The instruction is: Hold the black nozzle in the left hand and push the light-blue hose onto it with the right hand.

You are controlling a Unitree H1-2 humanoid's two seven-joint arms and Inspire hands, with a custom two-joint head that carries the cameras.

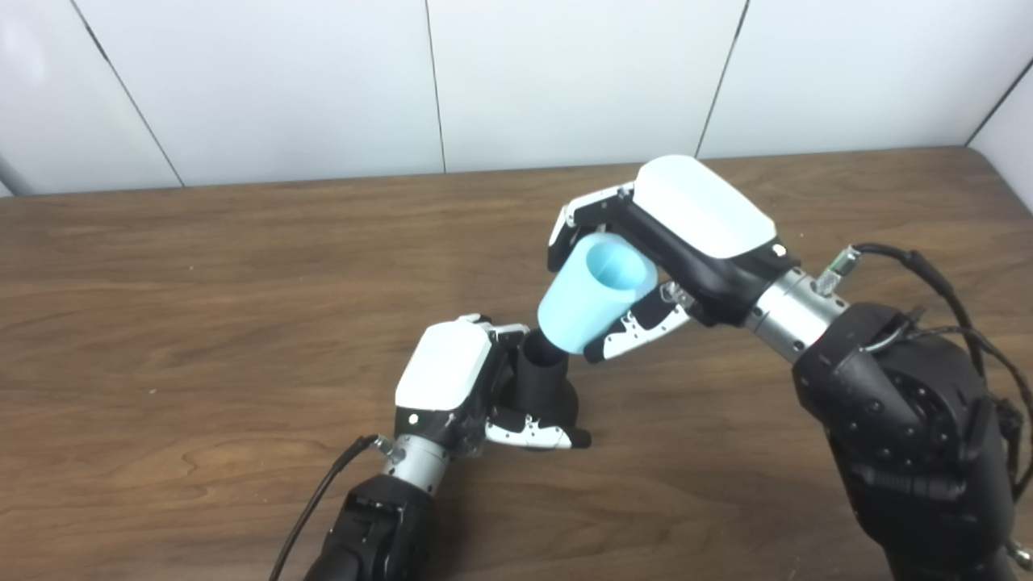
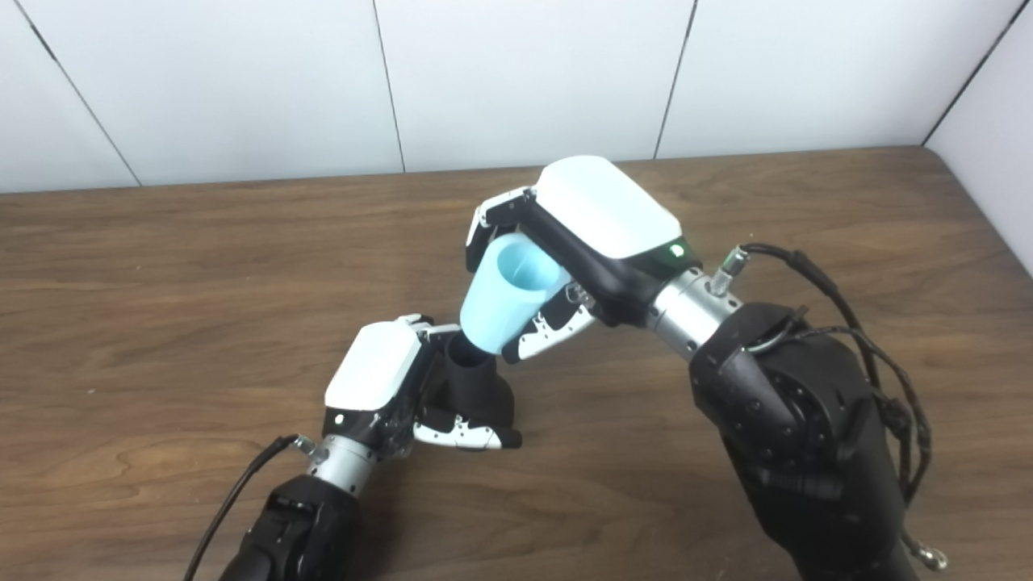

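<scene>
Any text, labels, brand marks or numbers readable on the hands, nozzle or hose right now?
None readable.
Left hand: blank white cover, no print.
Right hand: blank white cover, only a small green light in the right eye view.
Nozzle: plain black.
Hose: plain light blue.

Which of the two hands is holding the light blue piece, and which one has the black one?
The right hand grips the light-blue hose, raised and tilted; the left hand holds the black nozzle low by the table.
</scene>
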